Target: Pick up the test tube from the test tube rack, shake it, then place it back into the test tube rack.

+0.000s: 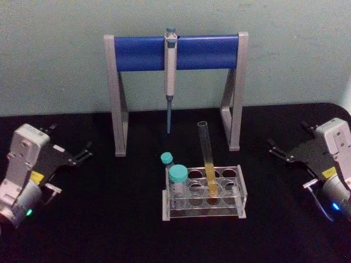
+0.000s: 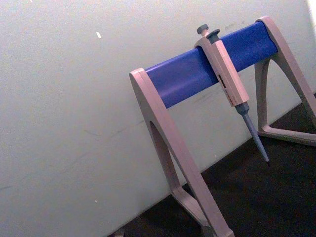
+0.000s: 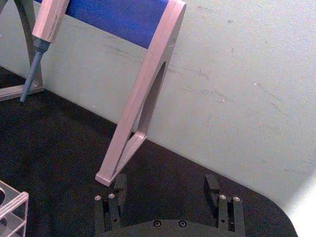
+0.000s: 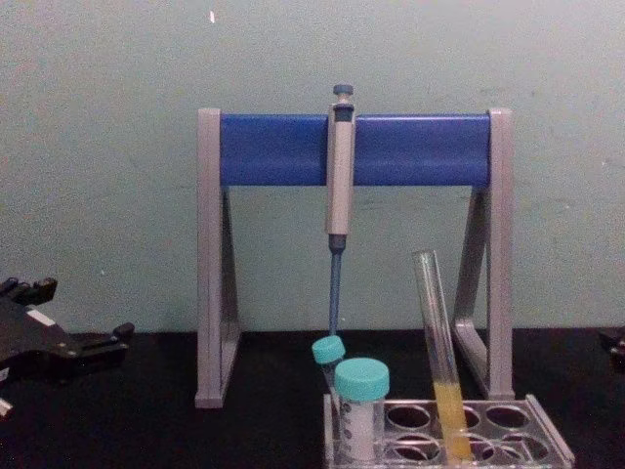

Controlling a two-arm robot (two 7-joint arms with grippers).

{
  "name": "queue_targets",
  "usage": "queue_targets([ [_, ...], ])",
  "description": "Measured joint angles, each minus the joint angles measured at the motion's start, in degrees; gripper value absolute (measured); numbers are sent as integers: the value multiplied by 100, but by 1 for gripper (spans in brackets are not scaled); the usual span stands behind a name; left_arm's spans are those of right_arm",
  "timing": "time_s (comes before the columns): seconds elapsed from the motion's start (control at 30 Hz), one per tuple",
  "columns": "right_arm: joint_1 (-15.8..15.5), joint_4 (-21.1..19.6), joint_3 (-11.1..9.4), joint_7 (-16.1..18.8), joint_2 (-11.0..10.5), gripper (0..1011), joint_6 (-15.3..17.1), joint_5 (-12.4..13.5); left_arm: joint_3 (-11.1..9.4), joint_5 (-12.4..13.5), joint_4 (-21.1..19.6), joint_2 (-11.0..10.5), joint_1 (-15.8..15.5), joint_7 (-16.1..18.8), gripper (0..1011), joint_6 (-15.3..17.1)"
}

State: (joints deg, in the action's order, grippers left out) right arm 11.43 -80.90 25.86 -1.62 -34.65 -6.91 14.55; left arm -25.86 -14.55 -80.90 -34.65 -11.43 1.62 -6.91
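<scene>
**Sizing up the reach: right arm nearer**

Head view: your test tube [image 1: 207, 159] stood in the test tube rack [image 1: 204, 215], mid-table, left of the right gripper [image 1: 286, 135], which sat nearer than the left gripper [image 1: 71, 138]; both spread, empty. Right wrist view: fingers [image 3: 120, 183] wide apart, nothing between. Chest view: tube's long axis near upright, top tipped slightly left.

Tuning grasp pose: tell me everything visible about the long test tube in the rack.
The test tube is long, thin, clear and glass-looking, uncapped, with yellow liquid in its lower part. It stands in a hole near the middle of the test tube rack, leaning with its top toward the robot's left. Only the rack touches it.
</scene>
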Motion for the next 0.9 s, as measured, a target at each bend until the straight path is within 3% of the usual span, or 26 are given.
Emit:
queue_targets([
  [0.9,0,0,0,0,0,1000,0,0,0,0,0,0,0,0,1001,0],
])
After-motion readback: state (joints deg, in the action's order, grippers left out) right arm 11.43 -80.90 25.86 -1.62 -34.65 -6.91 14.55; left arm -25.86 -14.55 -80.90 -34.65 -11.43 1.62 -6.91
